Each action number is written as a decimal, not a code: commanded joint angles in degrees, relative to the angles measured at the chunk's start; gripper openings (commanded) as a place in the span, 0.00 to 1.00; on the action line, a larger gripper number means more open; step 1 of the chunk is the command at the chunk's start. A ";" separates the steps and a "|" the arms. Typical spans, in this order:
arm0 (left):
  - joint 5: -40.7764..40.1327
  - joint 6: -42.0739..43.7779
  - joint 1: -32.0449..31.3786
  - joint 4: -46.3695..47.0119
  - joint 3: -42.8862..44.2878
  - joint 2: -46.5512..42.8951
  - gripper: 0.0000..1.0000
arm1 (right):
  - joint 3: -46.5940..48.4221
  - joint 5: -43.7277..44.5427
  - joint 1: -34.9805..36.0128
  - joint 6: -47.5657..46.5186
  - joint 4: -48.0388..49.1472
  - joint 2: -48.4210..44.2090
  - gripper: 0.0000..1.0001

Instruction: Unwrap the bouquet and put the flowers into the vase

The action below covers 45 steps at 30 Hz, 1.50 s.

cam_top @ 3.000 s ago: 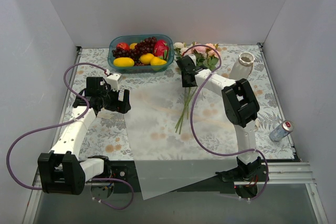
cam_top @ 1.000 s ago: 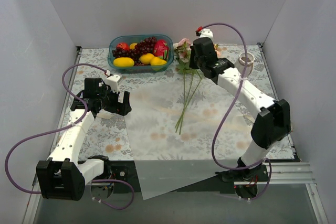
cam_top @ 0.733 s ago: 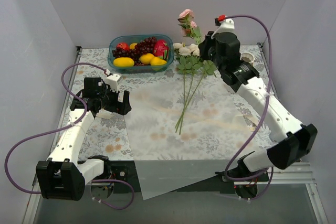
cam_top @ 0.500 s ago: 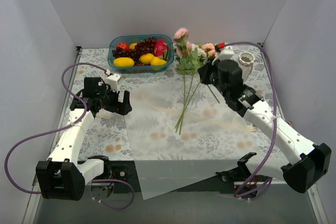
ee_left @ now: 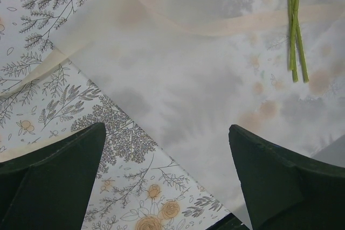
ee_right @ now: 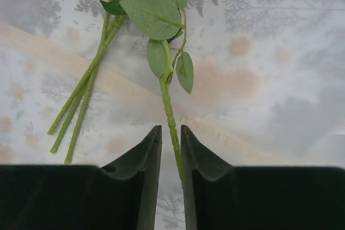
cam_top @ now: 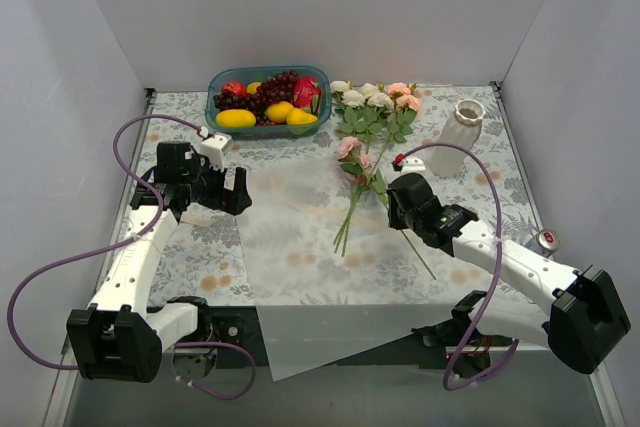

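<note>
Well, right pincer [ee_right: 171,129] first: its fingers stand nearly together astride one green stem, a sliver of gap on either side, so whether they bite or have just let go I cannot tell; that stem belongs to a single pink rose [cam_top: 348,147], which is up off the table, leaves ahead of the fingertips, the stem's tail running back beneath the arm; a moment ago this same rose was up in the air at the back, close by the vase [cam_top: 460,127], and now it is still in the air and well apart from it, the arm swung toward the middle; I read that as a try at the neck that did not land; the vase shows no stem in it, so the placing is all to do; just beside the rose lie the other flowers [cam_top: 375,112], blooms toward the blue fruit bowl [cam_top: 213,87], stems on the opened wrapping paper [cam_top: 290,232]; unwrapping looks done, the cream ribbon [ee_left: 237,22] loose across the sheet; over on the left, the left pincer [ee_left: 167,127] hovers spread wide above the paper's edge, holding nothing.
</note>
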 commanded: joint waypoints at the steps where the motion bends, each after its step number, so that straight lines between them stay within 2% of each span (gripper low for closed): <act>1: 1.03 0.13 0.17 -0.69 1.83 -1.83 0.98 | 4.10 -0.22 0.29 -2.82 -1.31 4.31 0.34; 6: 0.41 0.31 0.17 -0.77 1.57 -2.54 0.98 | 8.67 -1.89 0.29 -5.98 -2.00 11.95 0.48; 15: 0.41 1.10 0.17 -1.04 0.78 -3.15 0.98 | 9.38 0.30 -0.67 -8.88 -0.52 17.41 0.57; 25: 0.67 1.19 0.17 -1.30 2.09 -1.84 0.98 | 8.15 -3.56 -3.84 -12.49 4.93 25.24 0.58; 29: 0.85 1.27 0.17 -1.65 2.27 -1.83 0.98 | 7.89 -6.90 -4.98 -12.67 7.83 26.29 0.48; 30: 0.68 1.28 0.17 -1.65 2.27 -1.83 0.98 | 8.06 -7.08 -5.16 -12.58 8.01 26.64 0.40; 35: 0.06 1.63 0.17 -1.65 2.18 -1.75 0.98 | 8.76 -8.40 -5.33 -12.31 8.62 26.47 0.19; 36: 0.06 1.71 0.17 -1.74 2.18 -1.66 0.98 | 9.11 -8.49 -5.33 -12.23 8.45 26.04 0.11; 38: 0.06 1.63 0.17 -1.74 2.36 -1.40 0.98 | 9.64 -8.49 -5.33 -12.31 8.54 25.51 0.04; 39: 0.15 1.63 0.17 -1.74 2.53 -1.31 0.98 | 10.51 -8.40 -5.33 -12.23 8.01 24.98 0.01; 45: -0.12 1.71 0.17 -1.92 3.32 -0.52 0.98 | 17.36 -9.02 -5.33 -13.54 6.87 19.27 0.01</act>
